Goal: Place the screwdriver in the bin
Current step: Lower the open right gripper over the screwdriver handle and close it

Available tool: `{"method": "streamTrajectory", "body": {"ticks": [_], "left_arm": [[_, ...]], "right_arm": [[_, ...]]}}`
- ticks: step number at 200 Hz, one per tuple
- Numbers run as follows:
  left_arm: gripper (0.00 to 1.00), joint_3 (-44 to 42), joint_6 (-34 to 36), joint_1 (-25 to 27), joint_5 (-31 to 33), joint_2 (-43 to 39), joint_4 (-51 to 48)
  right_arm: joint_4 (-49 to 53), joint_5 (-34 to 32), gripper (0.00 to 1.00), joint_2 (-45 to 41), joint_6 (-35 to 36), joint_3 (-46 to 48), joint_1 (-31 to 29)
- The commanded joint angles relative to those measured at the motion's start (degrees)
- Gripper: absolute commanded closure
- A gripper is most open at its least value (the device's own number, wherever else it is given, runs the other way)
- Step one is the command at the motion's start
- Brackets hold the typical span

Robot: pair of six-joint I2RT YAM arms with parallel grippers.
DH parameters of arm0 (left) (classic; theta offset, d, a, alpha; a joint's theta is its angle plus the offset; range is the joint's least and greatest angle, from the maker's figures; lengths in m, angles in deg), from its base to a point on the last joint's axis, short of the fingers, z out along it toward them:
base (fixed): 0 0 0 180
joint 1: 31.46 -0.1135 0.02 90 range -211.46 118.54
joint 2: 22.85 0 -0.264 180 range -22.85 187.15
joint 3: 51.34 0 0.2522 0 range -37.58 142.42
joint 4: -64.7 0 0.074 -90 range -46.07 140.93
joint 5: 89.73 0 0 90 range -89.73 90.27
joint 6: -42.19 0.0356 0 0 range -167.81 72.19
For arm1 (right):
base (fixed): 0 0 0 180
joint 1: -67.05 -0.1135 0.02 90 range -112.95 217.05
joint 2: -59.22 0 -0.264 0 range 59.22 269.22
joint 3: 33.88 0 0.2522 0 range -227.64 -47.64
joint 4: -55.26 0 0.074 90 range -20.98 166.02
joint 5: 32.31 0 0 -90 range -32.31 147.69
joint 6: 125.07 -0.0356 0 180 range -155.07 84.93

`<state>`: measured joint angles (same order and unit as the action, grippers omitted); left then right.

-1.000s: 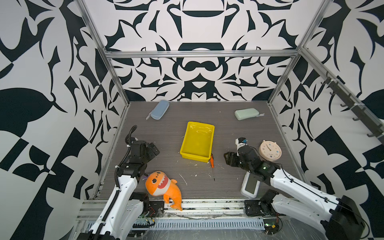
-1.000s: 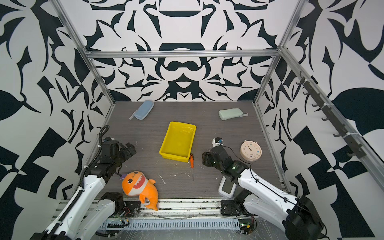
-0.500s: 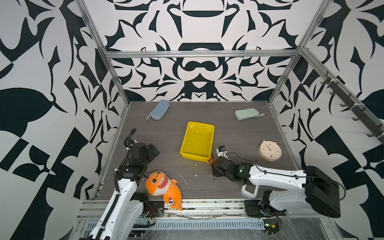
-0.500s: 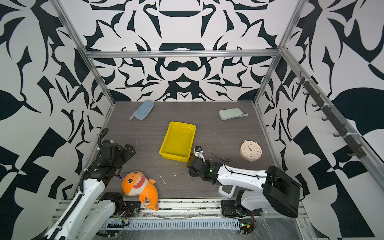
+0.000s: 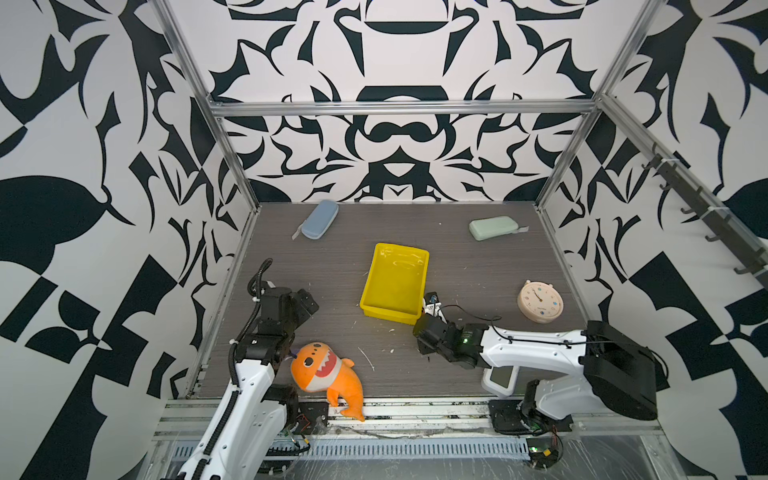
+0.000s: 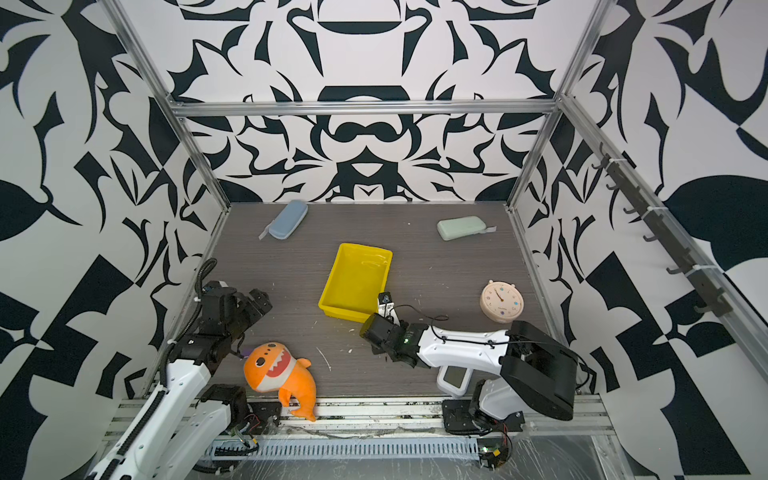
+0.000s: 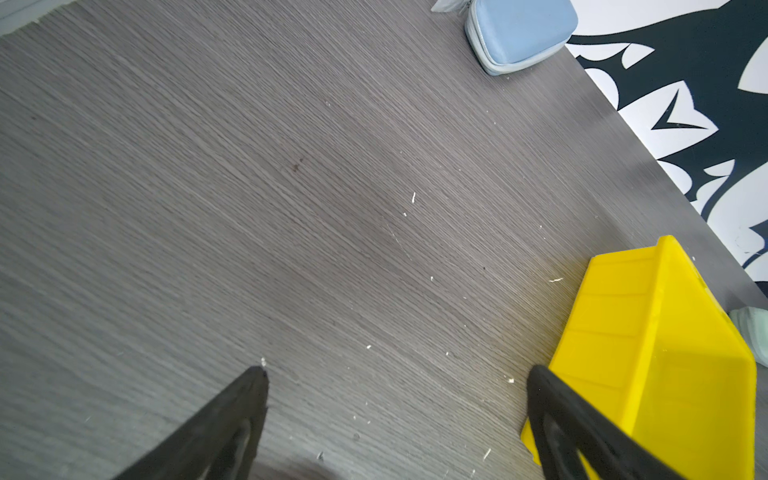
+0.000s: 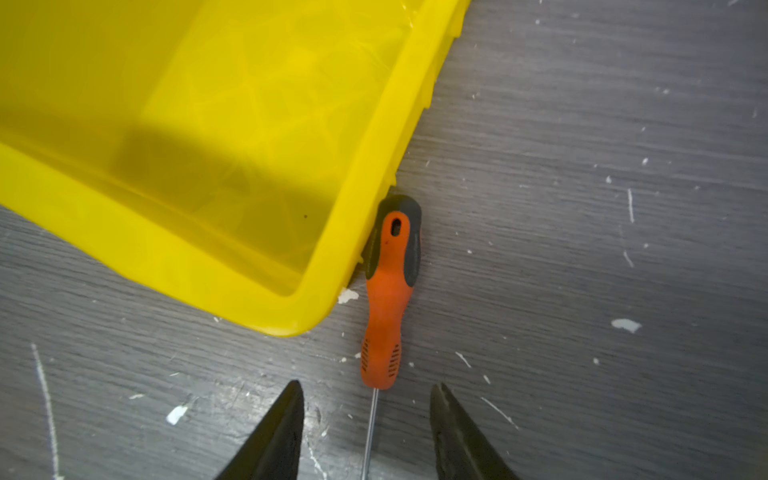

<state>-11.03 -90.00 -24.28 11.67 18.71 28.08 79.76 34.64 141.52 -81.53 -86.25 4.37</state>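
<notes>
Bimanual tabletop scene with the screwdriver [image 8: 388,299] outside the bin [image 5: 388,312]. The screwdriver lies flat on the grey wood-grain table [image 5: 478,266], just beside the bin's near right corner; in the right wrist view its dark end cap sits against the bin's outer wall under the rim [image 8: 365,166], and its thin shaft points away from the bin toward the near edge of the table. In both top views the right arm's wrist hides the tool. The right gripper [image 8: 366,386] is lowered over the tool near that corner [image 5: 424,336] [image 6: 372,332]; its jaws are released, one dark fingertip [image 8: 291,399] on either side of the shaft just below the orange handle, with table showing between each finger and the metal, so nothing is grasped. The bin, a shallow yellow tray standing slightly skewed at mid-table [image 6: 353,249], holds nothing visible inside. The left gripper [image 7: 399,370] hangs over bare table at the left [image 5: 305,301] [image 6: 259,301], jaws spread wide and holding nothing; the left wrist view shows the bin's outer wall [image 7: 665,332] beside one finger. Other items: a blue oblong case [image 5: 319,214] at far left, a green oblong case [image 5: 493,227] at far right, a round cream clock [image 5: 540,301] at the right, well apart from the bin, and an orange shark plush [image 5: 322,368] at the near edge, just beside the left arm.
</notes>
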Motion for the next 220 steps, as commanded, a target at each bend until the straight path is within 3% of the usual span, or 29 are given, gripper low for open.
{"method": "streamTrajectory", "body": {"ticks": [1,13,73,135,193,220], "left_arm": [[0.0,-0.79,-0.77,-0.15,-0.5,0.7,0.46],[0.0,-0.6,-0.7,-0.15,-0.77,1.23,0.73],[0.0,-0.42,-1.11,-0.15,0.42,0.11,-0.79],[0.0,-2.55,-1.7,-0.12,0.59,-4.12,0.3],[0.0,-1.32,-1.22,-0.15,0.02,-0.61,1.06],[0.0,-0.88,-1.19,-0.13,0.13,0.21,0.63]], "right_arm": [[-3.27,-0.23,0.51,2.08,-1.67,-0.68,-0.29],[-1.14,-1.06,0.57,2.99,-2.6,-1.6,-0.72],[0.03,-7.49,0.69,0.94,-4.85,2.48,-1.88],[-0.55,-6.33,0.67,2.95,-1.68,0.36,-1.92],[-1.01,-3.79,0.65,-3.12,-3.58,2.01,-2.06],[-4.11,-2.07,0.61,-1.89,-2.09,2.93,-1.97]]}}
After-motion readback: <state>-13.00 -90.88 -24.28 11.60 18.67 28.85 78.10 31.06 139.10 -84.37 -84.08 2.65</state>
